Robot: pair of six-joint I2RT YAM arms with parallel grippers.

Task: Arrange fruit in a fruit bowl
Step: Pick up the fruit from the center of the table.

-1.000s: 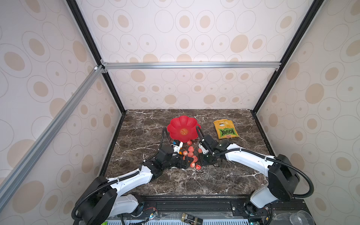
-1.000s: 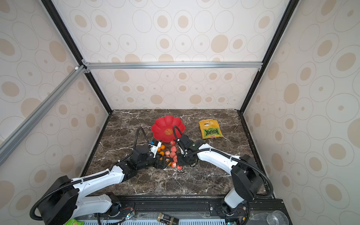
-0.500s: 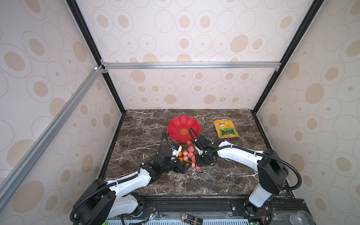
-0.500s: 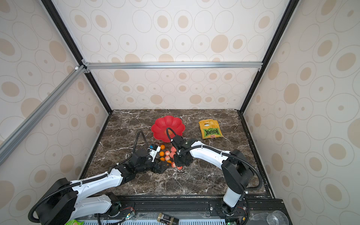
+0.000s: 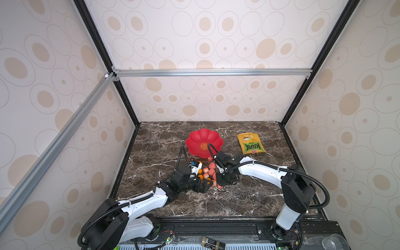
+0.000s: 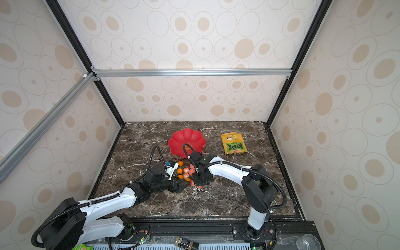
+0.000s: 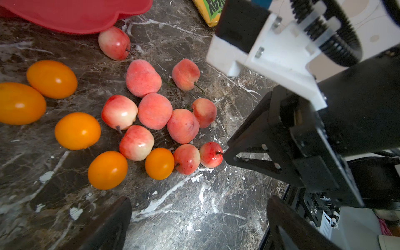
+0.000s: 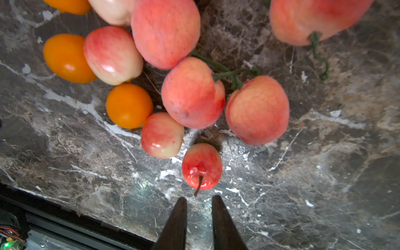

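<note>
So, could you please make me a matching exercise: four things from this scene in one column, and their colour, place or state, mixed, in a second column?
1. fruit bowl
2. snack bag
3. left gripper
4. small stemmed fruit

a. open, holding nothing
b. red, no fruit inside
c. on the table, close to the right gripper
d. yellow and green, lying flat

Pairs: 1-b, 2-d, 3-a, 4-c
</note>
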